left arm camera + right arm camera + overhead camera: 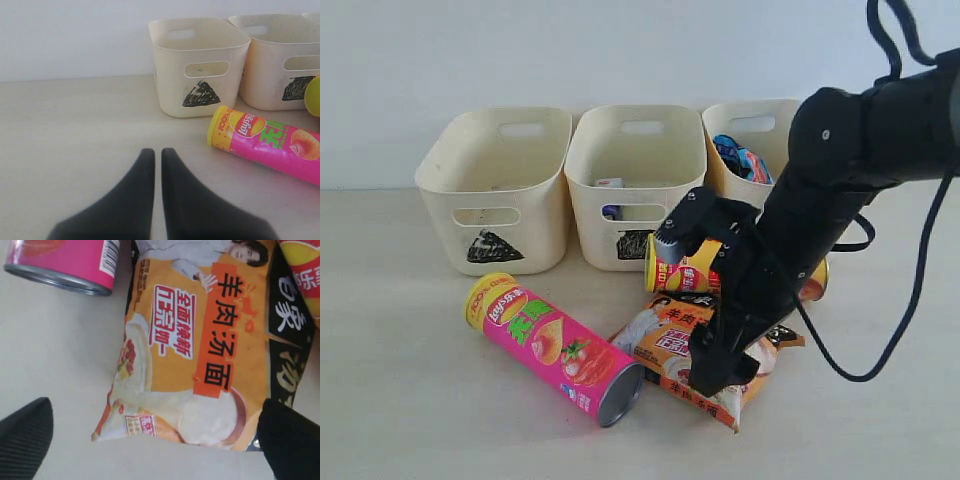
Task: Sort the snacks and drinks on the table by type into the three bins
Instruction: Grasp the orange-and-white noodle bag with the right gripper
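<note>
Jaws of the right gripper (pixel 160 440) stand spread wide, one on either side of the orange, black and white crinkly snack bag (pixel 200 355), pinching nothing. The gripper hangs directly over one end of the bag, evidently lined up for a grasp. The bag lies flat on the pale beige table (pixel 400 400), just beside the long pink-magenta chip tube (pixel 555 345) and against the yellow, red-banded chip tube (pixel 685 270).

The left gripper (pixel 156 170) sits high over bare table, jaws drawn close together and empty. It is well apart from the work, presumably parked to leave room.

The cream plastic bin marked with a triangle (pixel 495 185) shows no contents from here. The square-marked bin (pixel 635 160) holds a small white-and-blue carton (pixel 610 183). The third bin (pixel 750 105), its mark hidden by the arm, holds a blue crinkly bag (pixel 735 155).

Judgement: the orange bag belongs with the blue one.
</note>
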`<control>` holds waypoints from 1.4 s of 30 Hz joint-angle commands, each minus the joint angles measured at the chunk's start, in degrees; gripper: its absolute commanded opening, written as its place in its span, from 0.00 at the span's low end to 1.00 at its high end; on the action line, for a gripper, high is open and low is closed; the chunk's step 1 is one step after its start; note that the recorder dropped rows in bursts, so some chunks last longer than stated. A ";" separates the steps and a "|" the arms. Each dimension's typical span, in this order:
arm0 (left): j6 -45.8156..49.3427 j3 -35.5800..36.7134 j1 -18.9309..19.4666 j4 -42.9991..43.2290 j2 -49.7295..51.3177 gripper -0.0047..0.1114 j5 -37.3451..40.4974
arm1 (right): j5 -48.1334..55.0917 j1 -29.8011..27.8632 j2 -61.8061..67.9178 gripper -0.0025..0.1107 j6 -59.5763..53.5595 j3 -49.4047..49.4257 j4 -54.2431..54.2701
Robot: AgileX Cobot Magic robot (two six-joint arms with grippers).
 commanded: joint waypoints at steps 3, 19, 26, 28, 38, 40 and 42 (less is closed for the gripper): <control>-0.44 0.22 0.24 -0.03 -0.23 0.07 -0.42 | -4.04 0.54 2.16 0.94 0.18 0.22 -0.98; -0.44 0.22 0.24 -0.03 -0.23 0.07 -0.42 | -10.53 0.54 7.16 0.94 -0.04 0.22 -3.97; -0.44 0.22 0.24 -0.03 -0.23 0.07 -0.42 | -12.71 0.54 9.99 0.94 -0.42 0.22 -4.06; -0.44 0.22 0.24 -0.03 -0.23 0.07 -0.42 | -13.25 0.54 10.22 0.94 -0.42 0.22 -4.06; -0.44 0.22 0.24 -0.03 -0.23 0.07 -0.42 | -12.85 0.54 10.32 0.43 0.46 0.22 -6.11; -0.44 0.22 0.24 -0.03 -0.23 0.07 -0.42 | -11.56 0.54 10.32 0.03 0.59 0.22 -7.63; -0.44 0.22 0.24 -0.03 -0.23 0.07 -0.42 | -9.75 0.54 10.32 0.02 0.56 0.22 -9.30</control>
